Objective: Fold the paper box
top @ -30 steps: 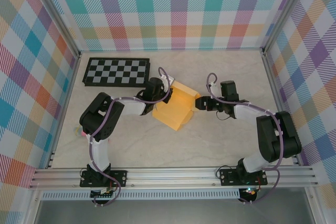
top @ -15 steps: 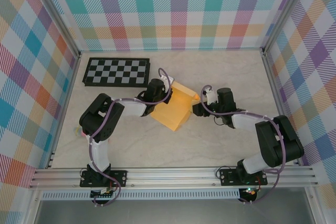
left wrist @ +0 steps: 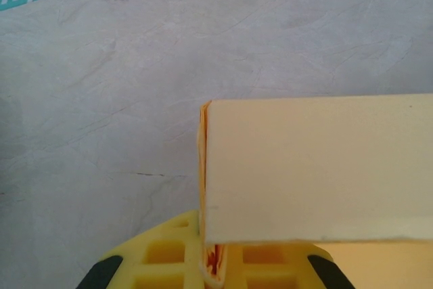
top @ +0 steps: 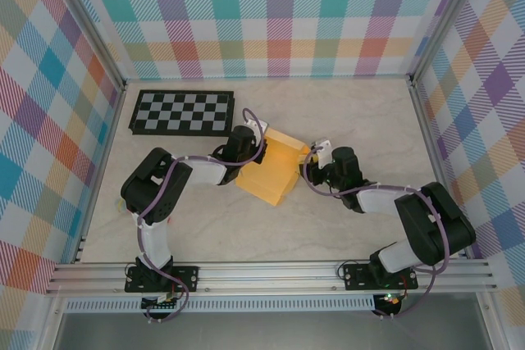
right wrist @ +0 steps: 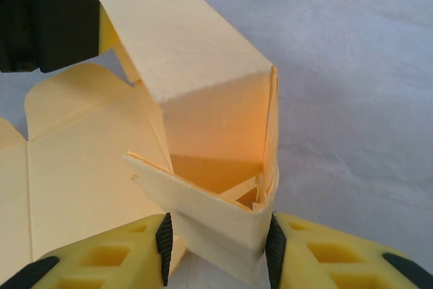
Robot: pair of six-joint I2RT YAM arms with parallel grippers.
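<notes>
Pincer check: left pincer (left wrist: pixel 212 270) nearly closed, pinching an upright wall edge of the paper box (top: pixel 271 171). Box sits half-folded mid-table (top: pixel 271 235), between both arms. Right pincer (right wrist: pixel 218 252) part-spread, clamping the box's folded corner.

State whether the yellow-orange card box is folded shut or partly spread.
Partly folded: the yellow-orange card box has raised walls around an open cavity, while other flaps lie flat.

Our left arm (top: pixel 153 190) and right arm (top: pixel 426 223) are black with pale grey links and looping purple cables; our fingers (right wrist: pixel 95 258) are yellow, waffle-gridded, black-edged.
</notes>
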